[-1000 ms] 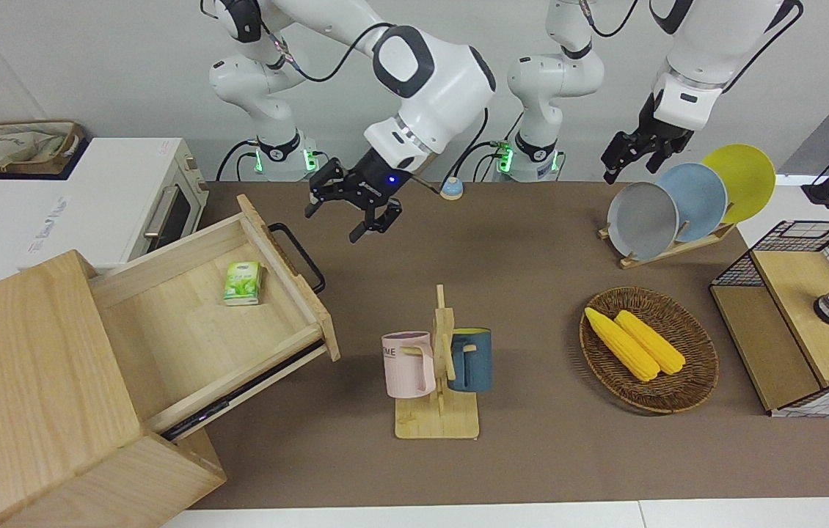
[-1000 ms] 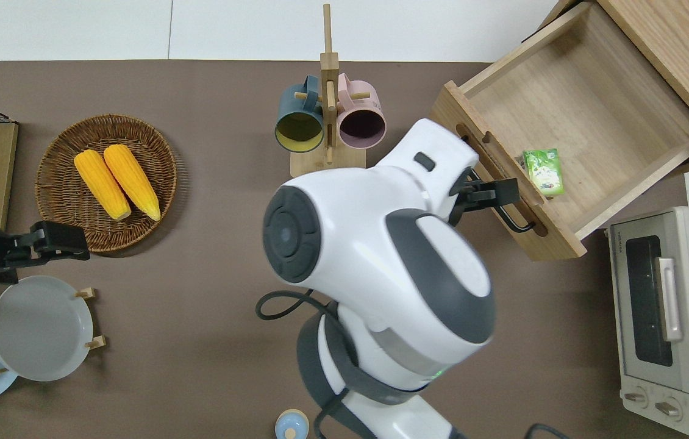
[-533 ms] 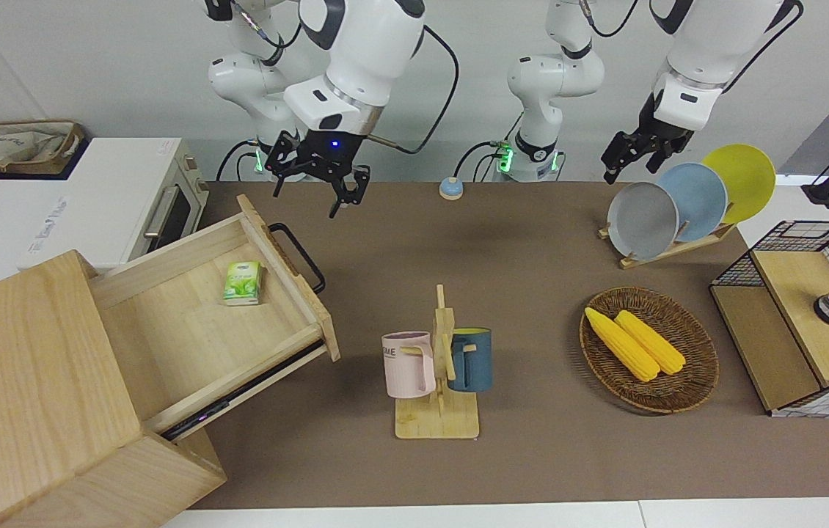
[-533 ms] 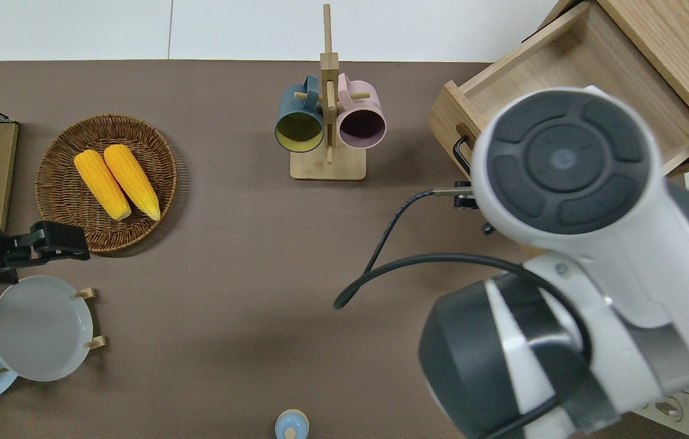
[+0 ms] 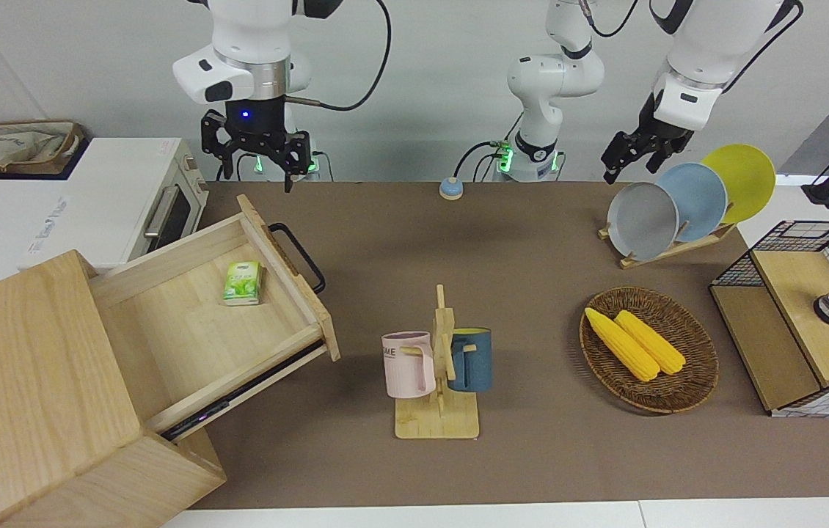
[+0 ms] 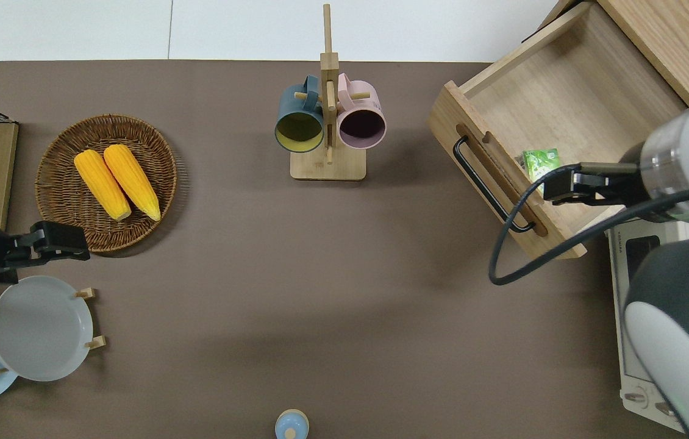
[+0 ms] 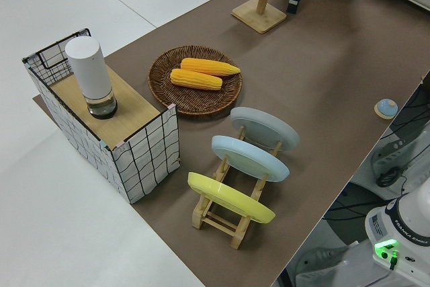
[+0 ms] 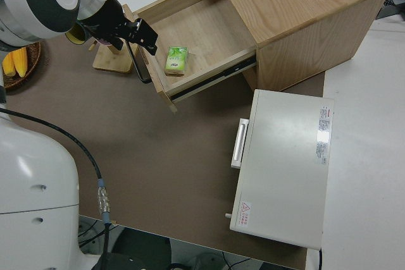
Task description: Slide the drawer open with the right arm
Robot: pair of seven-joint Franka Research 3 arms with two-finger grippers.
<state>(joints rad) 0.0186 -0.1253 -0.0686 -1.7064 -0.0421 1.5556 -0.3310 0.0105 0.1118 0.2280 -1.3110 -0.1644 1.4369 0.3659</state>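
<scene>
The light-wood drawer (image 5: 187, 330) stands pulled far out of the pale cabinet (image 5: 26, 381) at the right arm's end of the table. Its black bar handle (image 5: 298, 257) is free, and a green packet (image 5: 242, 283) lies inside. My right gripper (image 5: 257, 167), blue light on its wrist, hangs open and empty in the air, apart from the handle. In the overhead view it shows above the drawer's (image 6: 570, 103) corner nearest the robots, next to the toaster oven. The right side view shows the right gripper (image 8: 142, 33) clear of the drawer (image 8: 202, 30). My left gripper (image 5: 631, 158) is parked.
A white toaster oven (image 5: 158, 202) stands beside the cabinet, nearer to the robots. Mid-table is a mug rack (image 5: 438, 411) with two mugs. A wicker basket (image 5: 693, 385) of corn, a plate rack (image 5: 678, 202) and a wire-mesh box (image 5: 803, 315) fill the left arm's end.
My right arm has swung up and away from the drawer handle toward the toaster oven end, gripper staying open. The drawer has not moved. The left arm is unchanged.
</scene>
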